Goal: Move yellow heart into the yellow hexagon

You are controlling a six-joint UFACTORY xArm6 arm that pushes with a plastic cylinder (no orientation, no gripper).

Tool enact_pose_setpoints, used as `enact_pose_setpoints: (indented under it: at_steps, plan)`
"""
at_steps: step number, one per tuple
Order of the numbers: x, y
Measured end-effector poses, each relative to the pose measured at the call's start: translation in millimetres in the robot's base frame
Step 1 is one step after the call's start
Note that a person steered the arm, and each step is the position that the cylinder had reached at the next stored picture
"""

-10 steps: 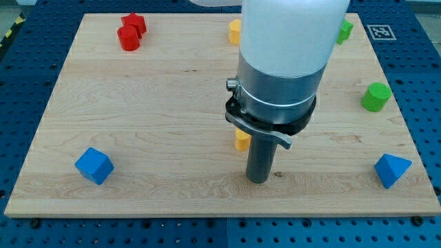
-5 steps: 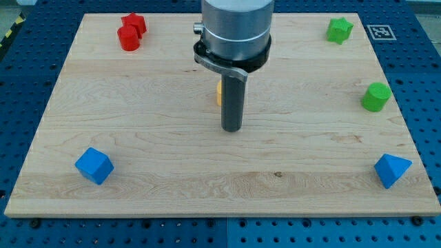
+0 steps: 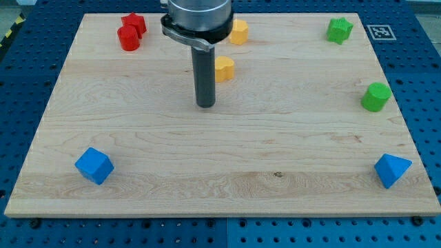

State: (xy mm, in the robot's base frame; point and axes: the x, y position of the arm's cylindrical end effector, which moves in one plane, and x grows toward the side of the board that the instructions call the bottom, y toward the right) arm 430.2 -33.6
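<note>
Yellow heart lies on the wooden worktop, toward the top edge and a little left of the middle. The yellow hexagon sits close by, nearer the top edge and slightly to the right; a strip of bare wood shows between the two, so they are apart.

My tip rests on the worktop just to the left of the heart and a little nearer the bottom edge. The dark rod rises beside the heart's left side; whether rod and heart are touching cannot be told. The rod is bare, with no fingers to spread or press together, and it holds nothing.

Around the edges: a red star-like block and a red cylinder sit touching each other near the top left corner. A green star-like block is near the top right corner, and a green cylinder stands by the right edge. A blue cube is near the bottom left corner, and a blue wedge-like block near the bottom right corner. All of these lie well apart from the heart and the hexagon.
</note>
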Motion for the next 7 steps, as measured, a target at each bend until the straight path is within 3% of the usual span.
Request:
enact_pose_setpoints:
  at_steps: [2, 3, 5, 6, 7]
  plan:
    - [-60.0, 61.0]
    - [-67.4, 75.5]
    - [-1.3, 39.7]
    - [-33.4, 15.9]
    - [-69.8, 31.4]
